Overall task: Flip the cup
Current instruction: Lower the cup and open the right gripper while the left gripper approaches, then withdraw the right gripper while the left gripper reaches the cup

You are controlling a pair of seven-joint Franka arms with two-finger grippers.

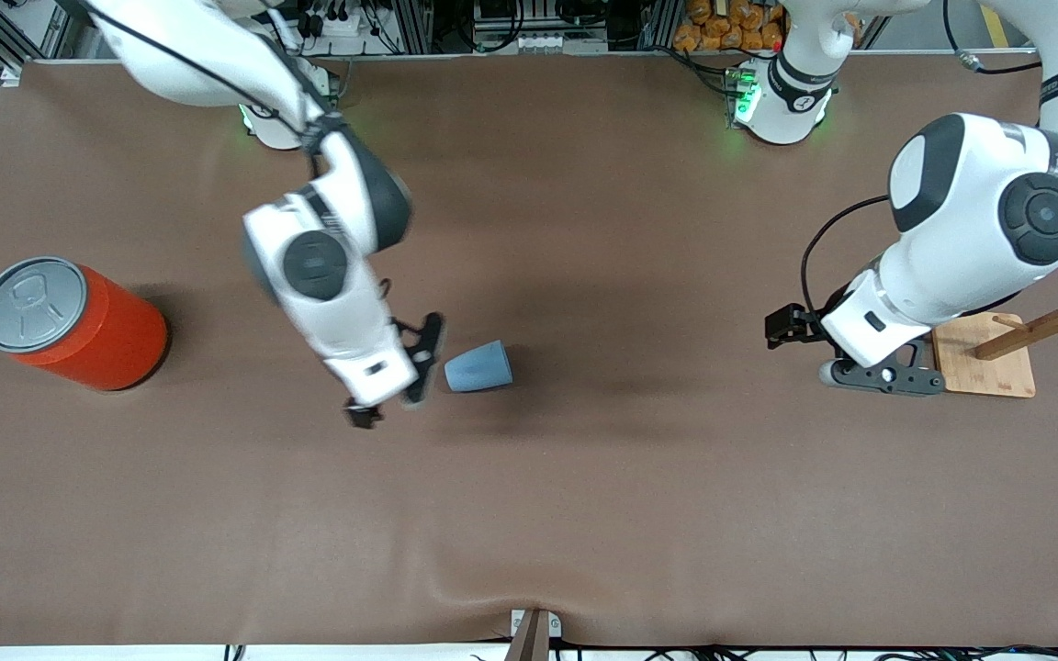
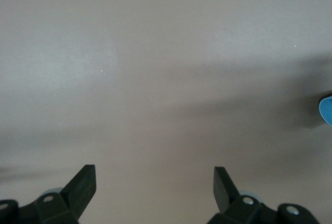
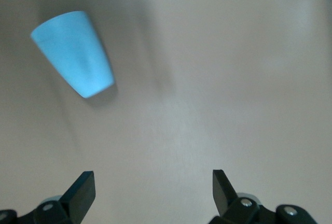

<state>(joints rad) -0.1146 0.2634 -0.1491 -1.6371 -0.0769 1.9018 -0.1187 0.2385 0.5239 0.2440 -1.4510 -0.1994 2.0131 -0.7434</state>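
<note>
Here, in front-view order from the right arm's end of the table to the left arm's end:

Can [image 1: 70, 323]: a large orange-red can with a grey lid, standing upright near the right arm's end of the table, well apart from the cup; the lid closes it, so nothing inside shows.

Right gripper [image 1: 400, 376]: hangs high over the table [image 1: 584, 514] just beside the cup, on the can's side of it; in the right wrist view its fingers [image 3: 79, 192] are spread wide with only bare table between them, so it grips nothing [image 3: 150, 195].

Cup [image 1: 478, 366] [image 3: 75, 52]: small, light blue and tapered, lying on its side near the middle of the table, wider end toward the left arm's end of the table, narrower end toward the right gripper; the right wrist view shows it apart from the fingers. Its inside cannot be seen.

Way to the cup: nothing stands between the right gripper and the cup, only bare brown table.

Left gripper [image 1: 883, 378]: waits high over the table near the left arm's end, well apart from the cup; its fingers [image 2: 82, 185] are spread wide and hold nothing [image 2: 154, 187]. An edge of the cup shows at the border of the left wrist view [image 2: 327, 109].

Wooden stand [image 1: 988, 353]: a flat wooden base with a slanted pegged post, just beside the left gripper, at the left arm's end of the table.
</note>
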